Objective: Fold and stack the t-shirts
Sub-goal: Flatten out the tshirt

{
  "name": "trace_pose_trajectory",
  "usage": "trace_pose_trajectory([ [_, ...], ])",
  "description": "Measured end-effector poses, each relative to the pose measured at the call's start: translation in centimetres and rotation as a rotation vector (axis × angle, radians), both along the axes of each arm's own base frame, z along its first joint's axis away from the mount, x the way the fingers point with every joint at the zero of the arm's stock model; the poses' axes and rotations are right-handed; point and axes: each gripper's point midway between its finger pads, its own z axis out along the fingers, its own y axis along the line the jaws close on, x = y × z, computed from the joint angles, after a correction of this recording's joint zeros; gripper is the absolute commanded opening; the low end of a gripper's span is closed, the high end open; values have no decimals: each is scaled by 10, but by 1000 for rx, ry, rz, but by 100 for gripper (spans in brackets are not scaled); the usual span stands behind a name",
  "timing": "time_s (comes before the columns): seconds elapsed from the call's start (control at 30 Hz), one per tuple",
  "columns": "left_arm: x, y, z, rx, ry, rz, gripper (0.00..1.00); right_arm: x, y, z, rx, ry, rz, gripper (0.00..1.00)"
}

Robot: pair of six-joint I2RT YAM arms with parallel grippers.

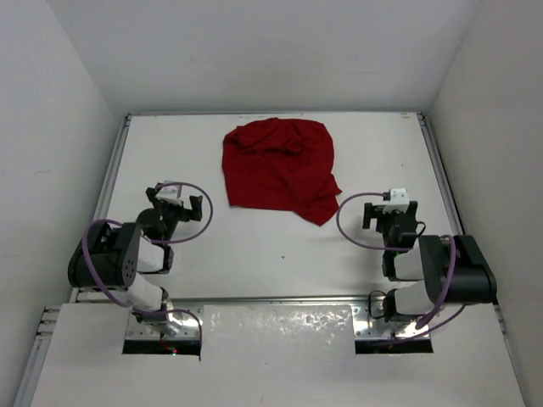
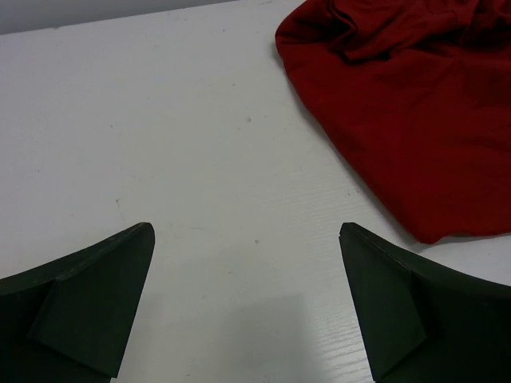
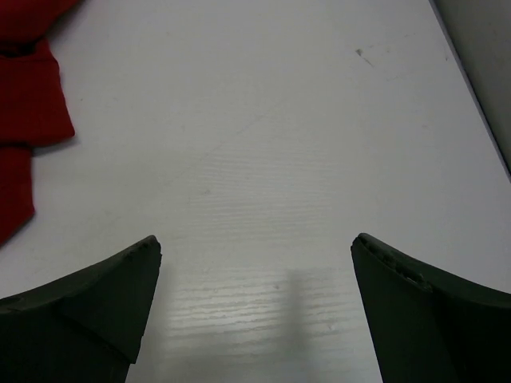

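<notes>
A single dark red t-shirt (image 1: 280,170) lies crumpled and loosely heaped on the white table at the back centre. It also shows at the top right of the left wrist view (image 2: 407,104) and at the left edge of the right wrist view (image 3: 24,104). My left gripper (image 1: 176,203) is open and empty, low over the table to the left of the shirt and apart from it. My right gripper (image 1: 389,214) is open and empty, to the right of the shirt's lower corner and apart from it. Both wrist views show bare table between the fingertips (image 2: 132,247) (image 3: 148,251).
The white table (image 1: 254,254) is walled by white panels at the left, back and right, with metal rails along its edges (image 1: 437,170). Purple cables loop beside each wrist (image 1: 352,229). The arm bases sit at the near edge.
</notes>
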Motion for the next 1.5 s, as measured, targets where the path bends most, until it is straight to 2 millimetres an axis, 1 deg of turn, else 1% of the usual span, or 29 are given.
trace_pose_trajectory([
  [0.17, 0, 0, 0, 0, 0, 0, 100, -6, -1, -8, 6, 72, -11, 99],
  [0.23, 0, 0, 0, 0, 0, 0, 100, 0, -1, 5, 18, 64, -14, 99],
  [0.3, 0, -1, 0, -2, 0, -6, 100, 9, 2, 30, 40, 15, -3, 97],
  [0.33, 0, -1, 2, -5, -4, -5, 100, 15, 6, 47, 52, -19, 13, 90],
  [0.37, 2, -1, 4, -7, -1, -14, 100, 21, 12, 62, 64, -45, 49, 71],
  [0.4, 6, -4, 6, -11, 18, -41, 100, 27, 21, 78, 78, -61, 100, 60],
  [0.47, 34, -11, 33, 29, 28, -127, 100, 40, 40, 106, 110, -72, 205, 46],
  [0.5, 53, -14, 56, 55, 17, -161, 100, 46, 49, 117, 127, -65, 252, 45],
  [0.53, 69, -16, 78, 85, 4, -195, 100, 51, 59, 123, 145, -41, 294, 47],
  [0.57, 86, -18, 111, 135, -20, -234, 100, 56, 68, 127, 151, -9, 321, 52],
  [0.6, 95, -20, 137, 195, -54, -268, 100, 59, 78, 126, 145, 29, 339, 58],
  [0.63, 99, -22, 163, 275, -93, -300, 100, 60, 89, 121, 123, 68, 365, 65],
  [0.7, 94, -25, 198, 444, -145, -349, 100, 52, 124, 102, 57, 156, 457, 76],
  [0.73, 89, -27, 209, 519, -168, -366, 100, 44, 141, 89, 29, 204, 513, 78],
  [0.8, 81, -36, 214, 624, -185, -399, 100, 23, 170, 56, -15, 328, 620, 78],
  [0.83, 77, -41, 211, 652, -174, -420, 100, 15, 177, 40, -30, 389, 646, 77],
  [0.9, 72, -52, 190, 670, -116, -487, 100, 6, 181, 14, -57, 492, 663, 75],
  [0.97, 66, -56, 163, 650, -28, -546, 91, -1, 184, -9, -94, 580, 674, 75],
  [1.0, 62, -58, 151, 636, 11, -571, 84, -3, 187, -17, -107, 610, 681, 76],
  [1.03, 56, -60, 138, 623, 55, -599, 63, -5, 191, -24, -122, 636, 693, 76],
  [1.1, 43, -62, 115, 616, 135, -644, 44, -4, 197, -33, -140, 668, 709, 75],
  [1.13, 38, -65, 104, 627, 160, -666, 35, -3, 201, -38, -147, 683, 719, 70],
  [1.27, 24, -84, 47, 706, 299, -765, 35, 12, 211, -49, -151, 723, 717, 48],
  [1.3, 21, -90, 30, 730, 341, -798, 39, 16, 212, -49, -150, 718, 702, 45],
  [1.33, 15, -96, 12, 751, 387, -838, 50, 17, 212, -49, -142, 720, 692, 40],
  [1.4, 2, -105, -15, 764, 458, -904, 58, 18, 211, -50, -136, 718, 677, 35],
  [1.43, -6, -108, -24, 766, 479, -933, 65, 18, 211, -50, -131, 717, 671, 31],
  [1.47, -12, -111, -29, 766, 494, -953, 66, 18, 211, -50, -127, 717, 667, 25],
  [1.5, -16, -112, -33, 767, 503, -964, 67, 18, 211, -50, -122, 716, 664, 23],
])
